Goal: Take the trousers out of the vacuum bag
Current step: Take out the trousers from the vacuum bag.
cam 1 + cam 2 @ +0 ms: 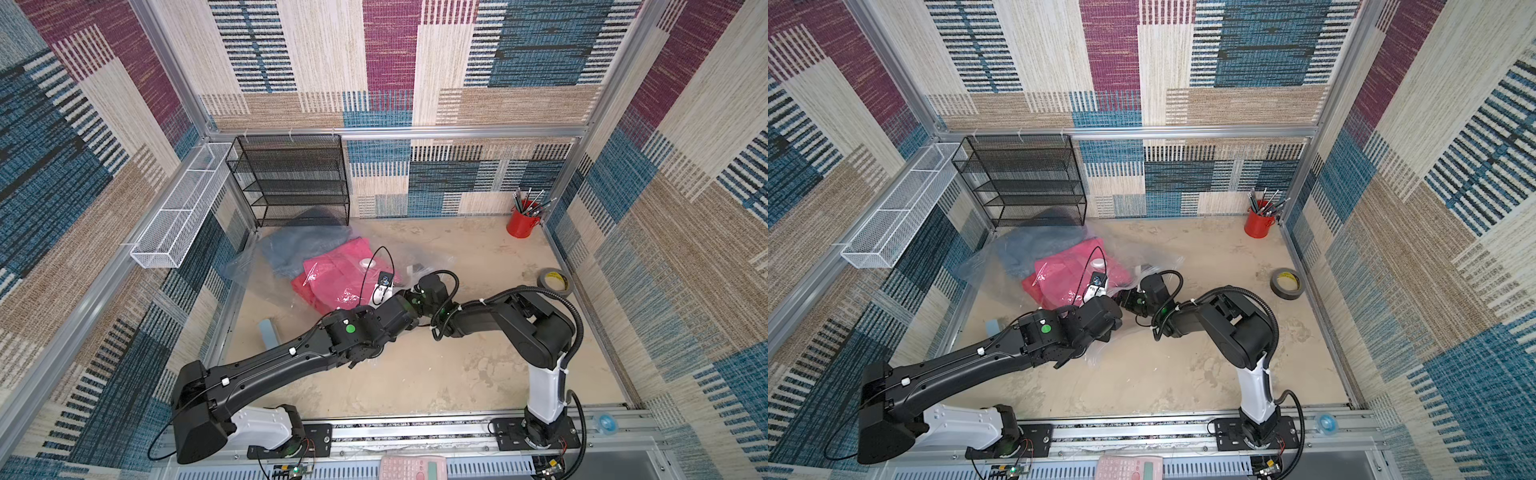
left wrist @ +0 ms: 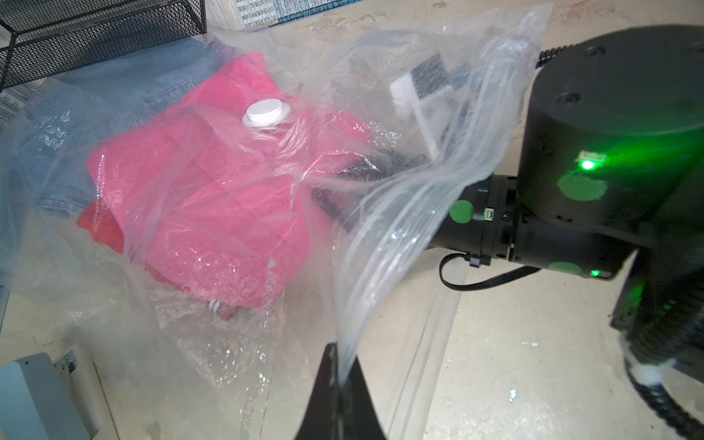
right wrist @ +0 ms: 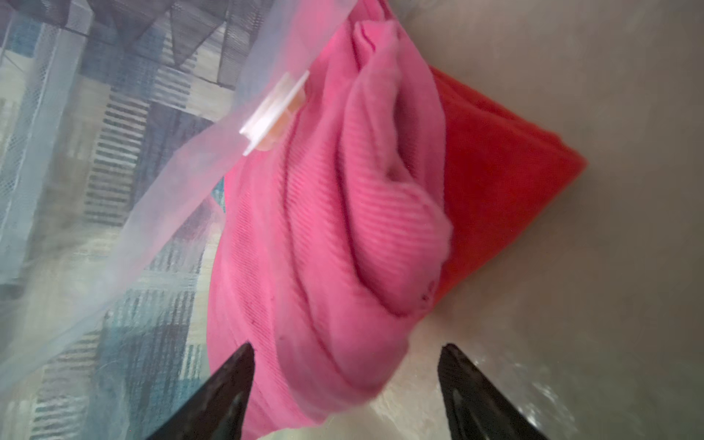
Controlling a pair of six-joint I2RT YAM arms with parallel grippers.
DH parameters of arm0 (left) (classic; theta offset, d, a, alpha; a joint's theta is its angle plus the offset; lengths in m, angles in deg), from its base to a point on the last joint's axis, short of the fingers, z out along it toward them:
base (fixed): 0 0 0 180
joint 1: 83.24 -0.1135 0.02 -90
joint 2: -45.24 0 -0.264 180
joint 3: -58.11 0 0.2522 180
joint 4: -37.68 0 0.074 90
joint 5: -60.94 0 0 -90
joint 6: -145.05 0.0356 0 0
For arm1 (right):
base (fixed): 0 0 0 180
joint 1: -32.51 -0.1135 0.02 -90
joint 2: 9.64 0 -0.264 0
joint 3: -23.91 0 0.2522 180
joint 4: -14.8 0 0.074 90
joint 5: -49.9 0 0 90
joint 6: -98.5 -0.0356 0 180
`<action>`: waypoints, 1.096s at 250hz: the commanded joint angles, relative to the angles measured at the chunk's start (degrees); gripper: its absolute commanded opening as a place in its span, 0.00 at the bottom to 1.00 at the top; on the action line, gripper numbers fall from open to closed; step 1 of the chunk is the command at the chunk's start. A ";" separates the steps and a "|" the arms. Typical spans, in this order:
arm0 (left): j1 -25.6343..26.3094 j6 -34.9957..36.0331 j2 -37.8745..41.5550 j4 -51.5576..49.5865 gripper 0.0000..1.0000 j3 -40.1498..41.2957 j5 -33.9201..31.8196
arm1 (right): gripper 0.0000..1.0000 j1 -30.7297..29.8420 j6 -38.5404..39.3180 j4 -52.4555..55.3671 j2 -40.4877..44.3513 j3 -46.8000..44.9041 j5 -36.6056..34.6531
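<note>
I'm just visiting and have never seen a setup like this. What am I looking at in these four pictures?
Two black robot arms stand at a table. Two pictures look down from above; the other two come from cameras on each arm's wrist. On the table lies a clear vacuum bag holding pink trousers, red trousers and denim trousers. The left gripper pinches the bag's edge. The right gripper, open, is inside the bag at the pink pair, not clamped on it.
</note>
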 commanded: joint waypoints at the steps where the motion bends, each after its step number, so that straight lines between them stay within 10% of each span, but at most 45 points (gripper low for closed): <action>1: -0.08 -0.86 0.01 -0.98 0.00 -0.45 0.30 | 0.75 -0.09 -1.56 -4.92 -1.80 0.98 2.42; 274: -0.08 -1.02 -0.63 -1.76 0.00 -1.48 0.33 | 0.66 -0.02 -5.50 -8.76 -10.59 10.67 6.90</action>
